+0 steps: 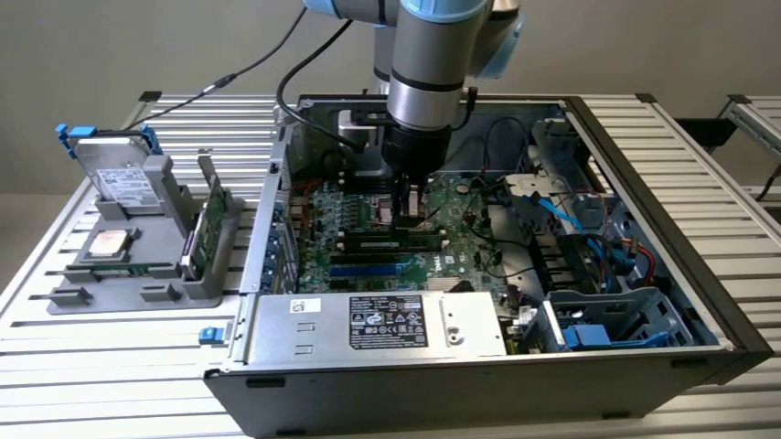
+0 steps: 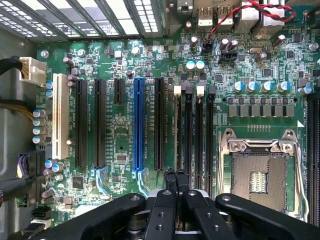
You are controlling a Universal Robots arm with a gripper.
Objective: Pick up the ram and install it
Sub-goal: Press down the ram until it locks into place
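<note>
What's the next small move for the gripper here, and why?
Probably a short, straight press down. The gripper is shut, and its tips hang right over the black memory slots beside the empty CPU socket. The ram sits in its slot just beneath the tips, so I'd go gently.

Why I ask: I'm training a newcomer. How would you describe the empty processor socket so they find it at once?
Look inside the open computer case, at the green motherboard lying flat in it. Past the blue slot and the thin memory slots sits the processor socket. It is the only square, silver-framed part among long narrow slots, and it is empty.
</note>
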